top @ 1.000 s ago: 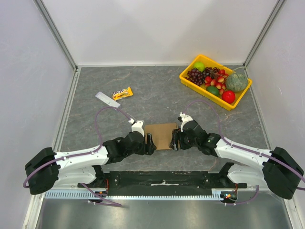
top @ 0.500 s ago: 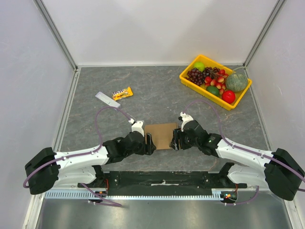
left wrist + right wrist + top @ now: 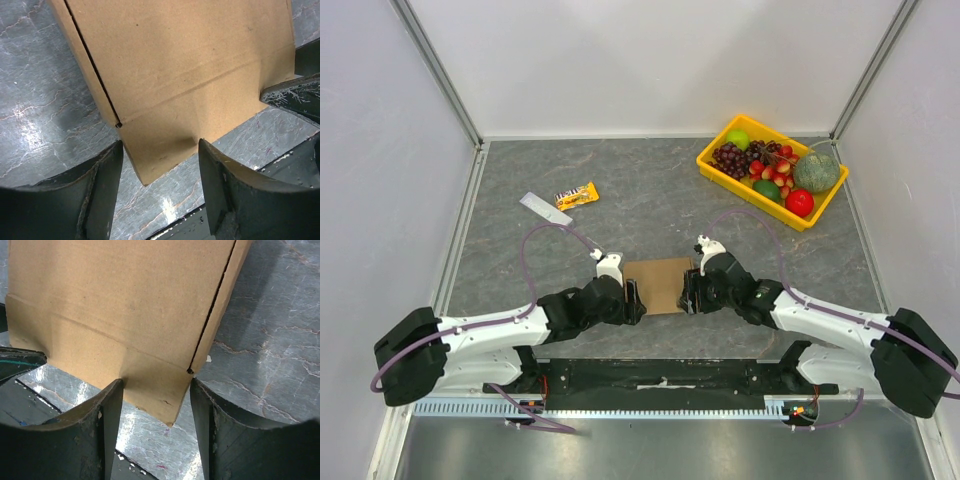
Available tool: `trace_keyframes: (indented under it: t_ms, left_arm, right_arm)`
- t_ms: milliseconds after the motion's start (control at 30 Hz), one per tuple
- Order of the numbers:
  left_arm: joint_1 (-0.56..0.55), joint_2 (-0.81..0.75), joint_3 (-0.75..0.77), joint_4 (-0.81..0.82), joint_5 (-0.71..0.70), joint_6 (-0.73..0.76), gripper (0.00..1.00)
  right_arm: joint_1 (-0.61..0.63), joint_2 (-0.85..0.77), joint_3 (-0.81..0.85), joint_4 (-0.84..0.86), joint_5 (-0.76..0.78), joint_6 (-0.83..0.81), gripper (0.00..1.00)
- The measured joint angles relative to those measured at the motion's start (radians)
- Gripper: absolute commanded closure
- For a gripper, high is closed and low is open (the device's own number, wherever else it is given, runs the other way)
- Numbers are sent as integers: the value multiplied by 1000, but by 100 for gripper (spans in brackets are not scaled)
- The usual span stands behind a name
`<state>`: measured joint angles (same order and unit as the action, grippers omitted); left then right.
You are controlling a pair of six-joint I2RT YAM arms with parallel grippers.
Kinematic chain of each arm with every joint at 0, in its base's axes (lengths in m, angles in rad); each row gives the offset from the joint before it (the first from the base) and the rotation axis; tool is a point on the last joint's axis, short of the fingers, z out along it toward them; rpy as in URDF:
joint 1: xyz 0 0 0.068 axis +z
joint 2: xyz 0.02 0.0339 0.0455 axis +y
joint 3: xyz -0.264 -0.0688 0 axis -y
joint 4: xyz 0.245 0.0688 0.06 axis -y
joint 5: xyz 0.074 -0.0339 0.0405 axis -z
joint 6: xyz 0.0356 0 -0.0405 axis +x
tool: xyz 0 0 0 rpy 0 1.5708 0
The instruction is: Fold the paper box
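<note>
**Both grippers astride the near flap of the paper box**

Nearest, at the table's near edge: left arm (image 3: pixel 490 335) and right arm (image 3: pixel 830 318), both reaching low and inward. Between their ends, flat on the grey stone-patterned table (image 3: pixel 650 190) and roughly central across its width: the paper box (image 3: pixel 658 283), plain brown corrugated cardboard. At its left end the left gripper (image 3: pixel 637 300), at its right end the right gripper (image 3: pixel 687 292), facing each other across the cardboard.

From the left wrist: black fingers (image 3: pixel 100 195) set apart, with a corner of the creased near flap between them. Finger on the right of that view touching the cardboard at a small dent, the other just beside the flap's edge. Clamped or merely astride: cannot tell. Just above the flap corner, a dark slit between top panel and side wall.

From the right wrist: much the same, mirrored. Jaws apart, flap corner filling the gap at the tips, both tips touching or just beside the cardboard. Firm pinch or not: cannot tell.

Farther out on the left: an orange snack packet (image 3: pixel 576 196) just beside a white strip (image 3: pixel 545 208). In the far right corner: a yellow plastic tray (image 3: pixel 748 194) holding dark grapes (image 3: pixel 730 157), a green fruit (image 3: pixel 738 139), a red round fruit (image 3: pixel 799 202) and a grey-green melon-like ball (image 3: pixel 816 173). All well apart from the box.
</note>
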<state>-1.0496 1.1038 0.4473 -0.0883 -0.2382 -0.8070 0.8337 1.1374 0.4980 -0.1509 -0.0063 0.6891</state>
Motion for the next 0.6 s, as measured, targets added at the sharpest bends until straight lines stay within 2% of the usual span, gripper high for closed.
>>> trace_keyframes:
  t_ms: [600]
  left_arm:
    - [0,29,-24,56,-23,10,36]
  right_arm:
    - [0,43,-30,75,14,10,43]
